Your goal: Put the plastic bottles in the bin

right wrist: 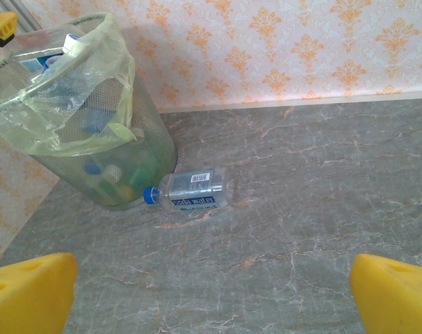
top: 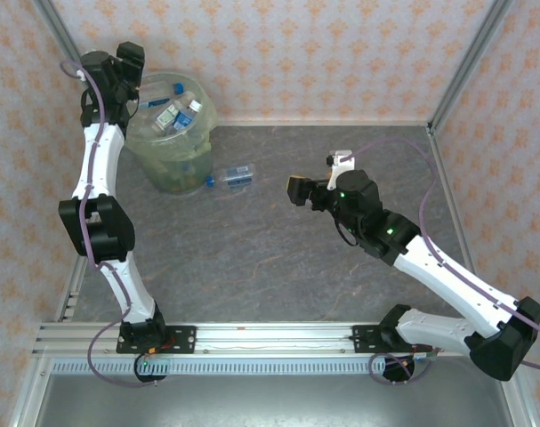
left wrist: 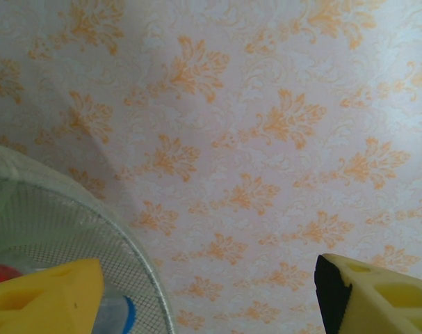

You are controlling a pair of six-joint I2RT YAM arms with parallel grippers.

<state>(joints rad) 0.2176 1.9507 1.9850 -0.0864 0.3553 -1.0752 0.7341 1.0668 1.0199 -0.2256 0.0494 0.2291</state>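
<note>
Bottle (right wrist: 193, 189) beside bin (right wrist: 149, 139), wall (right wrist: 301, 49) behind | left end effector (left wrist: 209, 278) wide | right end effector (right wrist: 214, 270) wide

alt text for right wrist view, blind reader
A clear blue-capped plastic bottle lies on its side on the grey table, cap by the base of the bag-lined bin holding more bottles. The open right gripper shows yellow fingertips in the bottom corners.

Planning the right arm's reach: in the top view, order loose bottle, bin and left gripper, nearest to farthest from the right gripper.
From the right gripper:
1. loose bottle, lying beside the bin.
2. bin, far left.
3. left gripper, at the bin's far-left rim.
</note>
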